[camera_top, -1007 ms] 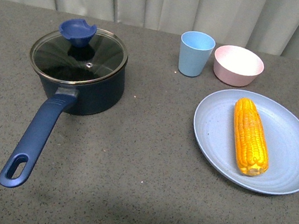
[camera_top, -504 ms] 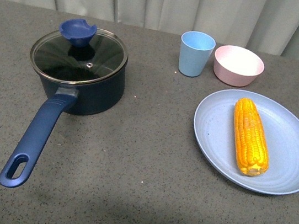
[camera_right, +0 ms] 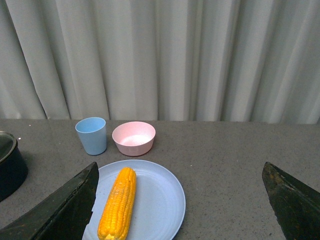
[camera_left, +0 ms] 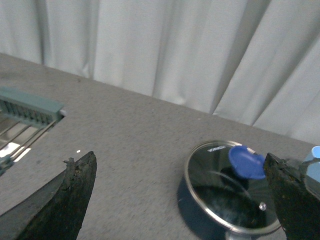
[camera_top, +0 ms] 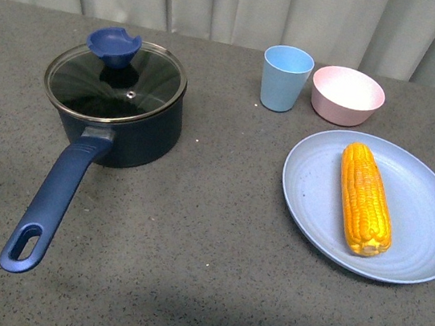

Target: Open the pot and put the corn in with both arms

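On the left of the speckled grey tabletop [camera_top: 205, 250], in the front view, the pot [camera_top: 125, 130] sits closed under a glass lid [camera_top: 144, 80] with a metal rim and a cupped blue knob [camera_top: 112, 44]. Its long handle [camera_top: 55, 197] points toward the near left. The corn [camera_top: 366, 198] lies lengthwise on a shallow pale blue plate [camera_top: 310, 192] at right, with a cup [camera_top: 285, 78] and a pink bowl [camera_top: 347, 96] beyond. Neither arm shows here.

From the left wrist view, the left tool [camera_left: 177, 165] is spread wide and empty, its fingers [camera_left: 60, 200] dark and rough-edged. The lid lies ahead, nearer one finger than the other. An off-centre pinch on the smooth knob could slip, tip the lid or drag the pot.

From the right wrist view, the right tool [camera_right: 179, 170] is equally wide and empty, with the corn ahead. The rounded, ribbed cob may roll on the plate when squeezed. It looks about as long as the pot is wide, so lowered flat it could catch the rim.
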`<act>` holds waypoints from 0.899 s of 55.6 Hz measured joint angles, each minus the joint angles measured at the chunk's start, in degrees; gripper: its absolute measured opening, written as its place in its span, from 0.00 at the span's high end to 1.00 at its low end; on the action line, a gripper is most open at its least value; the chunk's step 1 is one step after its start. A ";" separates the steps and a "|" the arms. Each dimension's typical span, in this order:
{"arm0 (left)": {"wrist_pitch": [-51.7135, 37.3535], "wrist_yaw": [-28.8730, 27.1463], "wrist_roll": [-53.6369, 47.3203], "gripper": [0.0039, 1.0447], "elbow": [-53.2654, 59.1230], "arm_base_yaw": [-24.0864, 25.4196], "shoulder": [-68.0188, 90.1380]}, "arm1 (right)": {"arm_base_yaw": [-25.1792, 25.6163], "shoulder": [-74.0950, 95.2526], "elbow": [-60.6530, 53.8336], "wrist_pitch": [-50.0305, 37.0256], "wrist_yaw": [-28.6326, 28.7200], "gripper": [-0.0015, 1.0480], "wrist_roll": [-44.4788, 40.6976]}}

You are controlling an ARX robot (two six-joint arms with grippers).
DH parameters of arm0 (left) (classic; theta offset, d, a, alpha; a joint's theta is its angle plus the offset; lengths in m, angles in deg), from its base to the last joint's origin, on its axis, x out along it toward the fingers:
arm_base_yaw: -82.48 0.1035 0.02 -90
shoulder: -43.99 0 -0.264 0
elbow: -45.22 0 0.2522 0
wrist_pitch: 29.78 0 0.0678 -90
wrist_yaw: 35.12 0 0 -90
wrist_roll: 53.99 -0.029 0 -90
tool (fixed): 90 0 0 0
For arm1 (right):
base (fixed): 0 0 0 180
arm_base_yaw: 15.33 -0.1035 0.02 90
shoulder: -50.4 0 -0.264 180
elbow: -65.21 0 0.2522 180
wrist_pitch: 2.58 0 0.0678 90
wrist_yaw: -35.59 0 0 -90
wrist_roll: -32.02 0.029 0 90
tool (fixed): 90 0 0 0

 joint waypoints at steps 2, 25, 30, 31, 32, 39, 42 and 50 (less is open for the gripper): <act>-1.27 1.09 0.50 0.06 -3.28 -0.85 5.73 | 0.00 0.00 0.00 0.00 0.02 0.09 0.00; -0.50 5.66 0.90 0.06 -24.92 -5.73 32.13 | 0.00 0.00 0.00 0.00 0.00 0.09 0.00; 1.07 6.12 0.07 0.06 -27.67 -6.12 35.41 | 0.00 0.00 0.00 0.00 0.00 0.09 0.00; 1.27 6.16 -0.04 0.06 -27.96 -6.14 35.78 | 0.00 0.00 0.00 0.00 0.00 0.09 0.00; 1.66 6.32 -0.20 0.06 -28.48 -6.23 36.44 | 0.00 0.00 0.00 0.00 0.00 0.09 0.00; 2.49 6.14 -1.16 0.06 -30.67 -6.73 39.89 | 0.00 0.00 0.00 0.00 0.00 0.09 0.00; 2.56 6.16 -1.73 0.06 -31.41 -6.99 41.35 | 0.00 0.00 0.00 0.00 0.00 0.09 0.00; 2.86 6.29 -2.01 0.06 -33.11 -7.58 44.37 | 0.00 0.00 0.00 0.00 0.00 0.09 0.00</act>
